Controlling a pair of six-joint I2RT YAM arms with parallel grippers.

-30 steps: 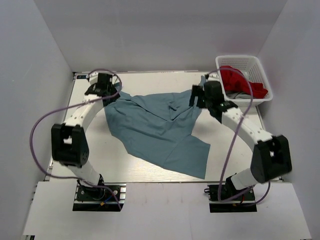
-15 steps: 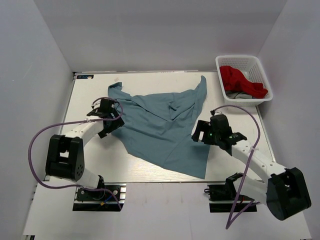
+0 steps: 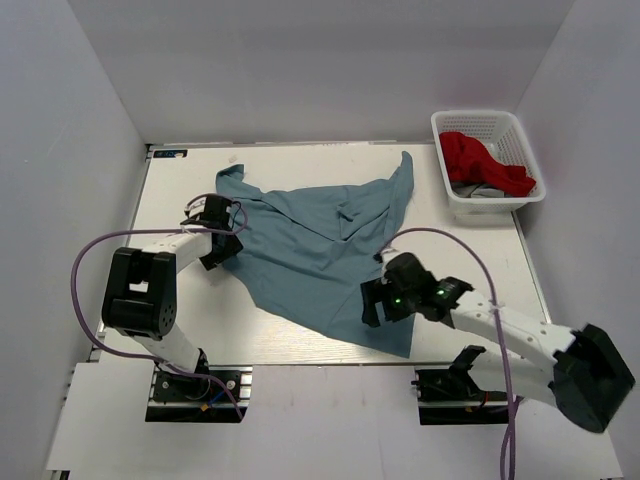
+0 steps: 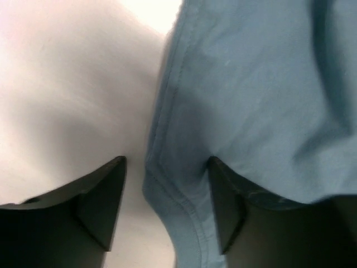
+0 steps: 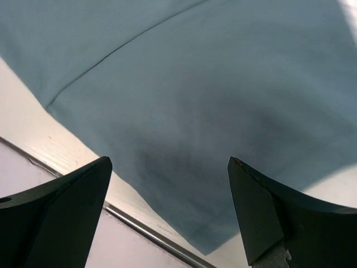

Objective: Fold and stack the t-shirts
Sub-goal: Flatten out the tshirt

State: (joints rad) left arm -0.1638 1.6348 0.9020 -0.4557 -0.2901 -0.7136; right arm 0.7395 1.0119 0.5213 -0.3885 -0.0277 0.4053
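Left gripper (image 4: 166,160), jaws apart and gripping nothing, is straddling the shirt's (image 3: 320,250) nine o'clock hem, while the wide-open, empty right gripper (image 5: 168,160) is hovering over its five o'clock corner.

The left arm is bending sharply at its elbow, holding the left gripper (image 3: 214,234) low with fingers (image 4: 95,206) parted — the right arm is lying stretched leftward, low and near, the right gripper (image 3: 377,300) gaping wide.
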